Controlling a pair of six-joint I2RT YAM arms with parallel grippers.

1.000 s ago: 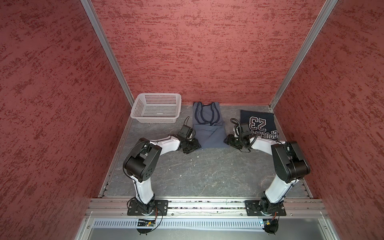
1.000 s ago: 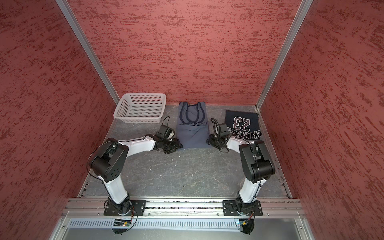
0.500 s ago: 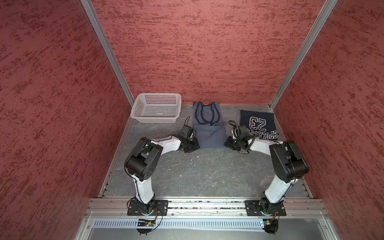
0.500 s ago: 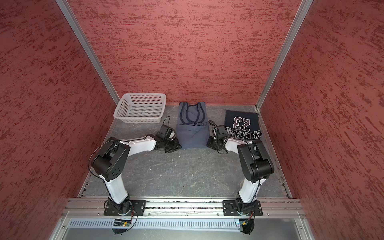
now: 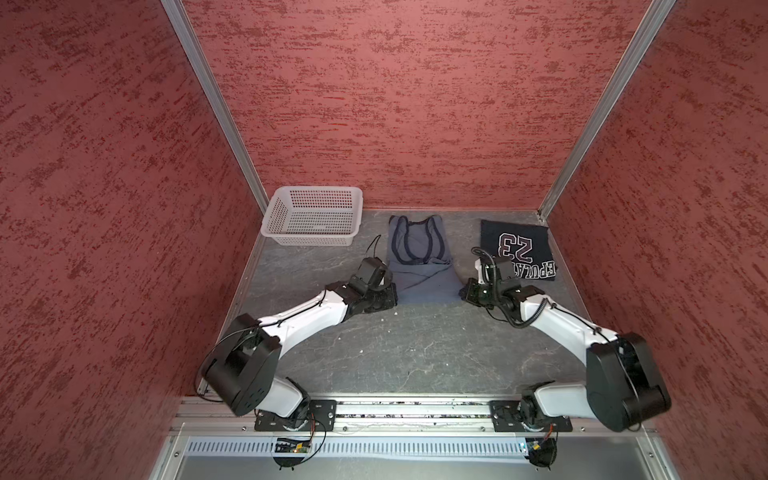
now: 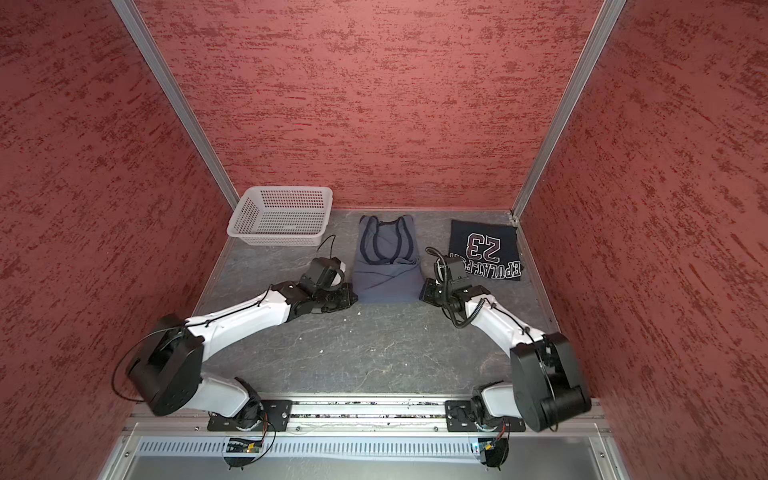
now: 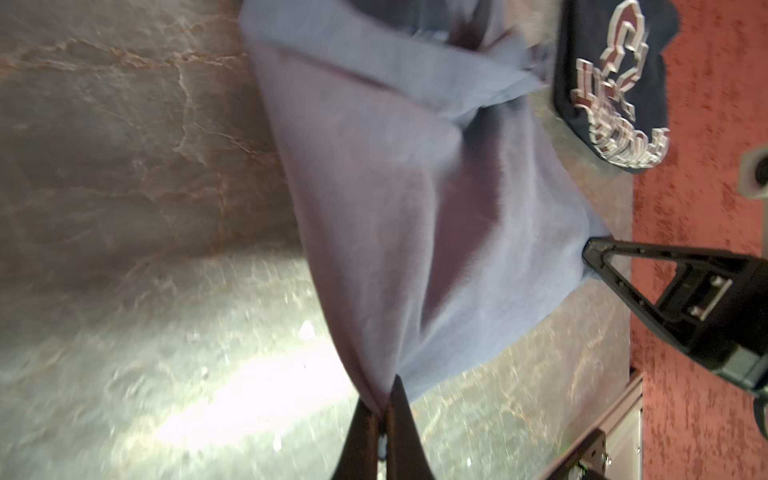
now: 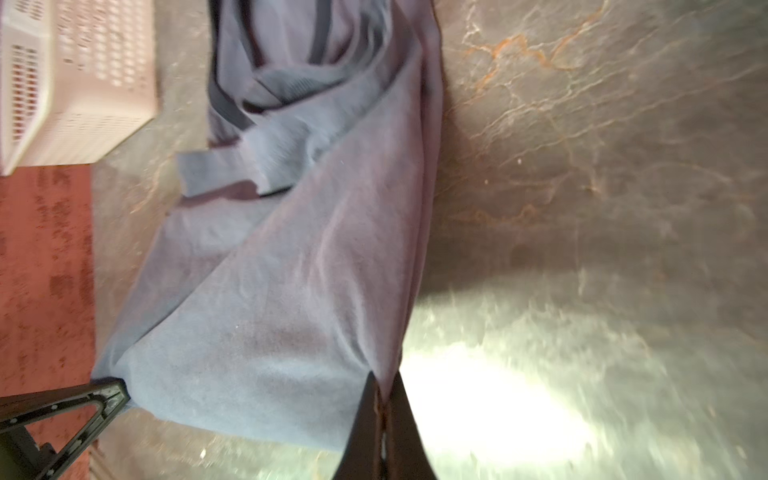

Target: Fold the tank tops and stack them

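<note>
The grey-blue tank top [image 5: 419, 270] is laid flat mid-table, its two near corners pinched. One is clamped by the left gripper [image 7: 381, 409], the other by the right gripper [image 8: 384, 395], probably so the hem can be carried over evenly. The navy "23" top [image 5: 517, 249] is parked beside it, apart, and nothing is seen in the white basket [image 5: 309, 240].

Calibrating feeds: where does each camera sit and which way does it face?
Top views: high above the base rail, facing down at the table, basket, navy tank top, both arms.
Left wrist: on left arm, facing along the left gripper, shut on a corner of the grey-blue tank top.
Right wrist: on right arm, along the right gripper, shut on another corner.
Shared: each wrist view shows that top, the opposite gripper.
</note>
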